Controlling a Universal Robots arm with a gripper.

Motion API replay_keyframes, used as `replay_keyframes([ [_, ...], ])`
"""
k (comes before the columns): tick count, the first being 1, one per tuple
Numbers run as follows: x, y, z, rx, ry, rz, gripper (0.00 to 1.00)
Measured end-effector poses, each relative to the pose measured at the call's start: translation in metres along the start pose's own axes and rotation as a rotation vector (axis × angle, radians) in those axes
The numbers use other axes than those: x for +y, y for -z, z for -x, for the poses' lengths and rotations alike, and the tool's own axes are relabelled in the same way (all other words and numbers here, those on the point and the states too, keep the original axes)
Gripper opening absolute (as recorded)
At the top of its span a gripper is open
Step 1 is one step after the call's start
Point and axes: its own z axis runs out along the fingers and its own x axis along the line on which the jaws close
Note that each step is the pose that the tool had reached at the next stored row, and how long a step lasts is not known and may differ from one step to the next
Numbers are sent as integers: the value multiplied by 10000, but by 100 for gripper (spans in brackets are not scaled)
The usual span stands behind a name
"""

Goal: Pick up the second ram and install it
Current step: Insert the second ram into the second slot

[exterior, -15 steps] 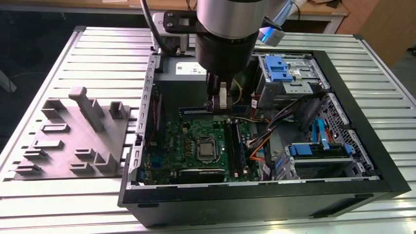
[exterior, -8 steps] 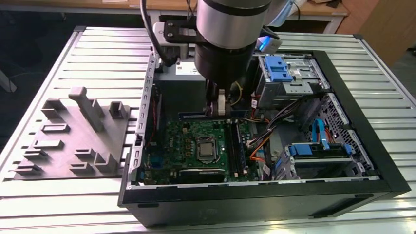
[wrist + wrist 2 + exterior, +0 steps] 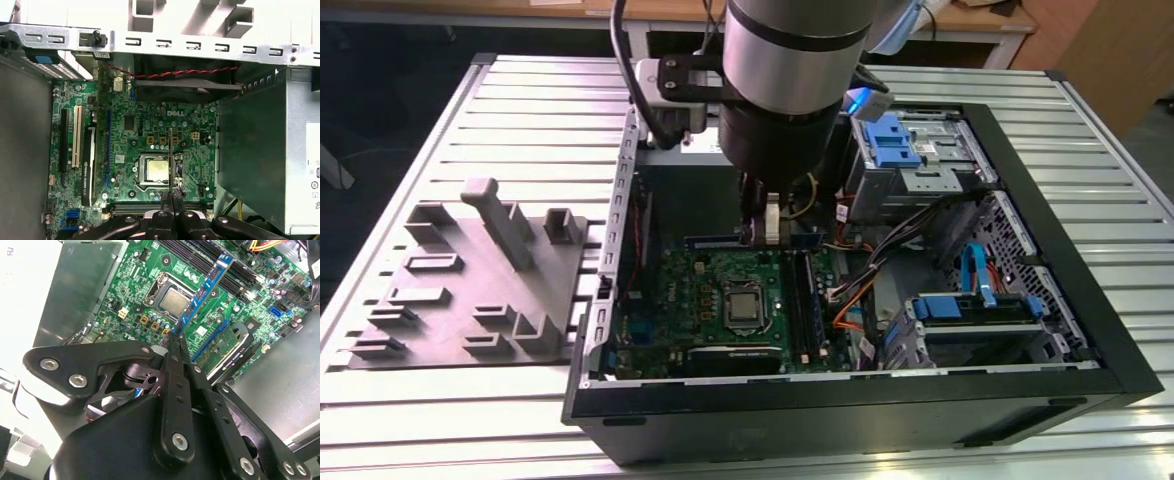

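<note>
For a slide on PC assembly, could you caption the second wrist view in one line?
Gripper shut on the second ram, holding the stick out over the green motherboard.

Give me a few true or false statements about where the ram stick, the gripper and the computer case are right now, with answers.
1. The gripper is shut on the second ram. True.
2. The computer case has its side closed. False: it is open, with the motherboard exposed.
3. The grey fixture block lies on the exterior view's left of the case. True.
4. The second ram lies on the grey fixture block. False: the gripper holds it over the motherboard.
</note>
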Motion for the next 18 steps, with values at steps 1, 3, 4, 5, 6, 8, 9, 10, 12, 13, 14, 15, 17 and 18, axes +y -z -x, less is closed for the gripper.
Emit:
replay_keyframes([
  [1, 0, -3, 0, 1, 0, 0, 11],
  [3, 0, -3, 0, 0, 0, 0, 11],
  [4, 0, -4, 0, 0, 0, 0, 11],
  [5, 0, -4, 0, 0, 0, 0, 11],
  [6, 0, -4, 0, 0, 0, 0, 11],
  [8, 0, -5, 0, 0, 0, 0, 11],
  [9, 0, -5, 0, 0, 0, 0, 11],
  [10, 0, -5, 0, 0, 0, 1, 11],
  [12, 0, -5, -1, 0, -12, 0, 11],
  [13, -1, -7, -1, -3, -72, -6, 11],
  [14, -1, -9, -1, -12, -219, -20, 11],
  [15, -1, -12, -1, -22, -397, -36, 11],
  [17, -1, -16, -1, -38, -756, -68, 11],
  [18, -1, -18, -2, -46, -935, -84, 11],
])
